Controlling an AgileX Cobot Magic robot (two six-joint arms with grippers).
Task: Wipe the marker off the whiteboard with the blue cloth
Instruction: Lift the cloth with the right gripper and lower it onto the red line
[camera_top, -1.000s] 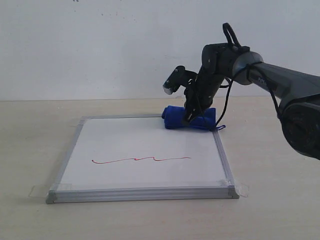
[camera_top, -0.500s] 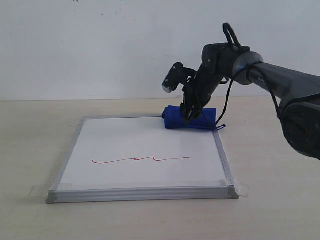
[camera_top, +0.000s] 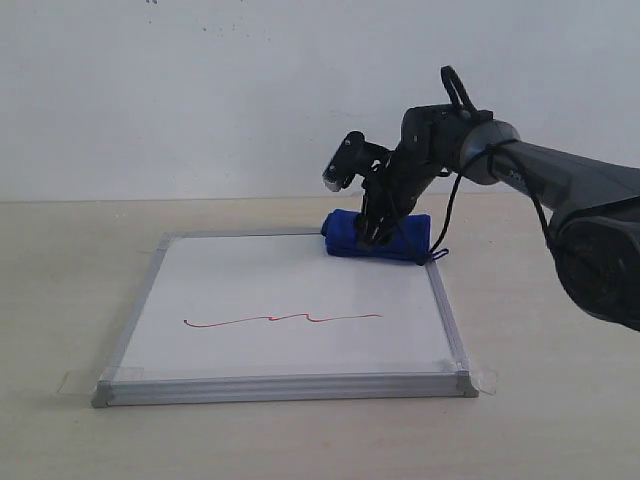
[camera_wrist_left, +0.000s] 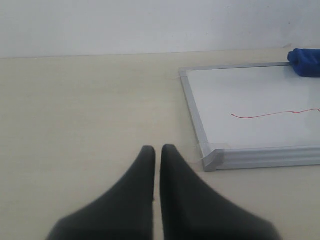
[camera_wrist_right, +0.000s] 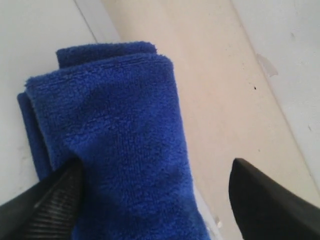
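The whiteboard (camera_top: 290, 280) lies flat on the table, silver-framed, with tape at its corners. The marker (camera_top: 280, 319), a thin red wavy line, runs across its near half and also shows in the left wrist view as the marker (camera_wrist_left: 265, 115). The blue cloth (camera_top: 345, 237) is a rolled bundle on the board's far right corner. My right gripper (camera_top: 372, 230) is down over it, open, one finger on each side of the blue cloth (camera_wrist_right: 115, 100); the right gripper (camera_wrist_right: 156, 164) has not closed. My left gripper (camera_wrist_left: 157, 150) is shut and empty, low over the table short of the whiteboard (camera_wrist_left: 250, 90).
A beige table (camera_top: 60, 260) carries the board, and a white wall (camera_top: 200, 90) stands behind it. The left arm is out of the exterior view. The cloth's small loop tag (camera_top: 440, 254) hangs over the board's right frame.
My right gripper has shifted a little left and settled lower over the cloth, and the cloth has slid slightly left. The board and the red line are unchanged.
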